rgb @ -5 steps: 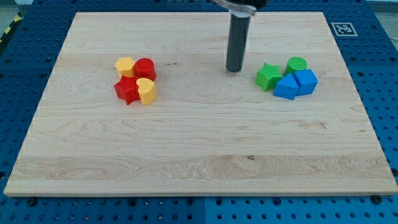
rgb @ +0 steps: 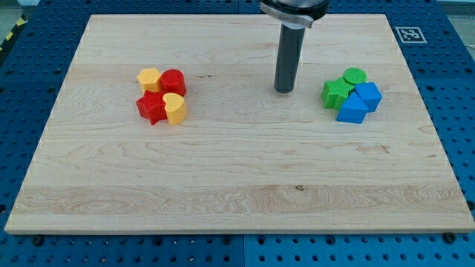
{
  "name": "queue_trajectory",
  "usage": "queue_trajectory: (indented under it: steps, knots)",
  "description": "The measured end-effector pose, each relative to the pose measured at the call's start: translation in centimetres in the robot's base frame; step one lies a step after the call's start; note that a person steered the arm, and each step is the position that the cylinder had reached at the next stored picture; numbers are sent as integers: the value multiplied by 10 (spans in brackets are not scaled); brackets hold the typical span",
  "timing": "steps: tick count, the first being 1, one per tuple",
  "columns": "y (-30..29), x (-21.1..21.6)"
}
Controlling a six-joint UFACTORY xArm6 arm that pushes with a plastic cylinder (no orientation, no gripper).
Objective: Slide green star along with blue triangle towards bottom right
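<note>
The green star (rgb: 338,93) lies at the board's right, pressed against the blue triangle (rgb: 352,110) at its lower right. A blue cube (rgb: 368,96) and a green cylinder (rgb: 355,76) touch the same cluster. My tip (rgb: 284,90) rests on the wood to the left of the green star, with a clear gap between them and touching no block.
A second cluster sits at the view's left: a yellow hexagon (rgb: 149,78), a red cylinder (rgb: 173,81), a red star (rgb: 151,107) and a yellow heart (rgb: 175,108). The wooden board (rgb: 237,193) ends in a blue pegboard surround. A marker tag (rgb: 407,33) sits at the top right corner.
The green star and blue triangle have shifted to the right, tighter against the blue cube and green cylinder. My tip has moved slightly right and toward the view's bottom.
</note>
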State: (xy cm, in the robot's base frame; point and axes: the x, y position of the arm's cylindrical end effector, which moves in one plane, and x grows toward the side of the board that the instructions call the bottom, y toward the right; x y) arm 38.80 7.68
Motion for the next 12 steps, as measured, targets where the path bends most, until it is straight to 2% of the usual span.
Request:
queue_trajectory:
  steps: [3, 7, 9, 12]
  knots:
    - [40, 0]
    - [75, 62]
    - [73, 36]
    - [100, 39]
